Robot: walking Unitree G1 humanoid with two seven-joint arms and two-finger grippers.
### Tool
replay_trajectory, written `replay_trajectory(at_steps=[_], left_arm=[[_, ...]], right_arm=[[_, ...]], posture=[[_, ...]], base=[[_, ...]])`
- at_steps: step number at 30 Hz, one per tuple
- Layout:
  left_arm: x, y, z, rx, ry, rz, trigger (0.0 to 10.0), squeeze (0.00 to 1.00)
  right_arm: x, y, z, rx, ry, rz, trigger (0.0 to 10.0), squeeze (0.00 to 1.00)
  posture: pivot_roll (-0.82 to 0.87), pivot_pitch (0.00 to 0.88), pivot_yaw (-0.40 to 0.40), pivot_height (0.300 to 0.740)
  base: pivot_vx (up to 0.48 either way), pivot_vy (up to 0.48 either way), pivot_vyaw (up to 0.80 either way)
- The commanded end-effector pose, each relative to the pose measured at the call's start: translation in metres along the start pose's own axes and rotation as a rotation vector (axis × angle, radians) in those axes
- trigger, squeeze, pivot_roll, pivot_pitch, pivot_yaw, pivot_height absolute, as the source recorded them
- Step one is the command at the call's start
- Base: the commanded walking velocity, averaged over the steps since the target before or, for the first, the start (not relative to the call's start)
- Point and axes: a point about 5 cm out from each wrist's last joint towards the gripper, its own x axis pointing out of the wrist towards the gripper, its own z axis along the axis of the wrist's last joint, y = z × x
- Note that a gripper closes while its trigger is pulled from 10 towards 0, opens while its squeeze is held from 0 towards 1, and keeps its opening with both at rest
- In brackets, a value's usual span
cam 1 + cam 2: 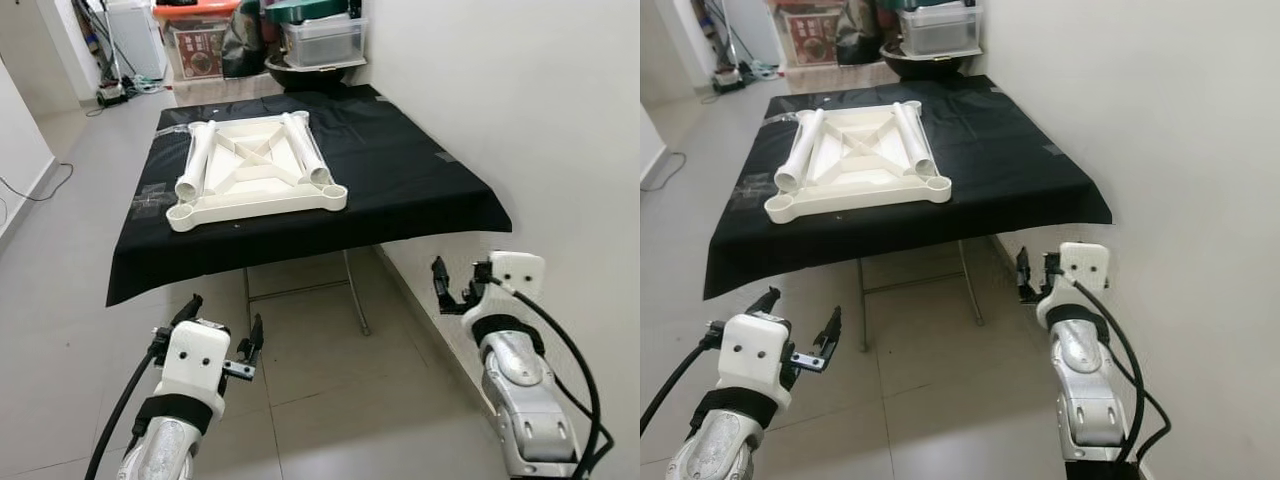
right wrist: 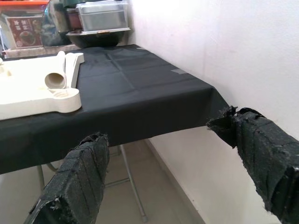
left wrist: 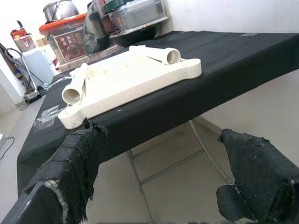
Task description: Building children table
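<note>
Both grippers raised, short of the table, fingers spread and empty.

Left gripper [image 1: 222, 335] hangs at 7 o'clock and right gripper [image 1: 452, 288] at 4 o'clock, both in front of the black cloth [image 1: 400, 170] and apart from it. At 12 o'clock the white tabletop [image 1: 255, 170] lies underside up on the cloth, toward its left half. Two white leg tubes [image 1: 196, 160] rest along it, one on each side. Storage boxes [image 1: 322, 40] stand on a raised surface beyond, against the wall [image 1: 520, 100].

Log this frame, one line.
stage: approach | left end effector: open, idle | right end effector: open, idle | white tabletop: upside down, two legs resting on it
</note>
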Motion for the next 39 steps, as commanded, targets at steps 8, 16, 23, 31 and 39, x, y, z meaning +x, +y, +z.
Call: replay_trajectory(at_steps=[8, 16, 23, 31, 39], left_arm=[[0.001, -0.001, 0.003, -0.030, -0.018, -0.001, 10.0, 0.00], [0.008, 0.004, 0.010, -0.097, -0.056, 0.033, 10.0, 0.00], [0.007, 0.008, 0.007, -0.127, -0.032, 0.039, 10.0, 0.00], [0.011, 0.008, 0.007, -0.140, -0.017, 0.029, 10.0, 0.00], [0.011, 0.013, 0.015, -0.135, -0.070, 0.054, 10.0, 0.00]], right_arm=[[0.004, 0.028, 0.007, 0.068, -0.010, 0.140, 10.0, 0.00], [0.011, 0.052, 0.022, 0.122, -0.060, 0.280, 10.0, 0.00], [0.013, 0.060, 0.025, 0.147, -0.060, 0.302, 10.0, 0.00], [0.013, 0.069, 0.030, 0.170, -0.066, 0.338, 10.0, 0.00], [0.013, 0.074, 0.033, 0.182, -0.069, 0.353, 10.0, 0.00]], posture=[[0.00, 0.000, -0.009, 0.740], [0.03, 0.000, -0.042, 0.740], [0.05, 0.000, -0.046, 0.740], [0.06, 0.000, -0.042, 0.740], [0.06, 0.000, -0.039, 0.740]], base=[[0.000, 0.000, 0.00], [0.000, 0.000, 0.00], [0.000, 0.053, 0.00], [0.000, 0.478, 0.00], [0.000, 0.180, 0.00]])
